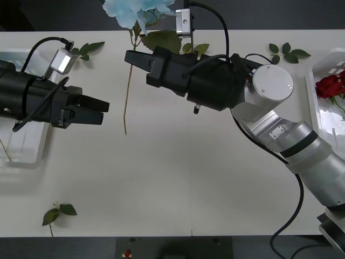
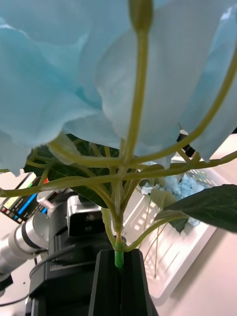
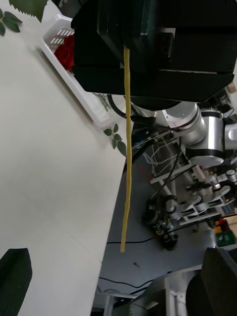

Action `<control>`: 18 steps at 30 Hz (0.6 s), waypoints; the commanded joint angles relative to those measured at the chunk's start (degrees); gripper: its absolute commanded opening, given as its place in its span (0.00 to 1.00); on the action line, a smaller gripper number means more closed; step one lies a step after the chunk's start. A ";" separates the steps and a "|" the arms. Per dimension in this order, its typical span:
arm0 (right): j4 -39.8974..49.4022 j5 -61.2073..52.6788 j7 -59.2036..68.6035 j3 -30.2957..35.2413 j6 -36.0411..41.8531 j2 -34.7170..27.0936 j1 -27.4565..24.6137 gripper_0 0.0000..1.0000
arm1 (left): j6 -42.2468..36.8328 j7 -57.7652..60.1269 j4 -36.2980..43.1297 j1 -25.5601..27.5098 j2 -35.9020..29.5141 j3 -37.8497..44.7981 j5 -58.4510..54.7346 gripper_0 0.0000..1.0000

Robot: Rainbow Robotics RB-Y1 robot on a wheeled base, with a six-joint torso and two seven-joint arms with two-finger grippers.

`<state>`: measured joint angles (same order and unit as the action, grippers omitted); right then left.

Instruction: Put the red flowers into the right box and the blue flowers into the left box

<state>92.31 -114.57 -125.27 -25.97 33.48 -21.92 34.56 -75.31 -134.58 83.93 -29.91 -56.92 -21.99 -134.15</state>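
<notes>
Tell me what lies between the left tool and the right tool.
In the front view, the blue flower's thin stem hangs between the open left tool and the right tool, which is shut on it; otherwise there is bare table.

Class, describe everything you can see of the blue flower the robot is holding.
The blue flower is a pale sky-blue cluster of thin, fabric-like petals with big dark green leaves beneath. Its long, thin yellowish-green stem hangs down above the table, clear of it. The right end effector is shut on the stem just below the branching stalks, holding the bloom near the table's far edge, facing the open left end effector.
</notes>
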 commanded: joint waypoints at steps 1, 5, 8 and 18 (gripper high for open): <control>2.61 -0.04 -2.35 0.22 -0.61 1.79 1.48 0.00 | 1.04 2.30 0.71 0.12 1.90 0.90 0.64 1.00; 2.61 -0.04 -2.35 0.13 -0.61 1.79 1.48 0.00 | 2.19 2.92 1.23 0.12 3.92 0.90 1.35 1.00; 2.61 -0.04 -2.44 0.13 -0.61 1.79 1.48 0.00 | 2.80 3.45 1.59 0.03 5.07 0.55 1.35 1.00; 2.61 -0.04 -2.61 0.04 -0.61 1.79 1.48 0.00 | 8.43 3.89 4.66 0.03 5.33 -2.97 0.73 0.00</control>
<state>92.31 -114.57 -126.00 -25.95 32.90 -20.89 34.56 -67.10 -133.42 87.04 -29.91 -50.75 -25.21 -133.07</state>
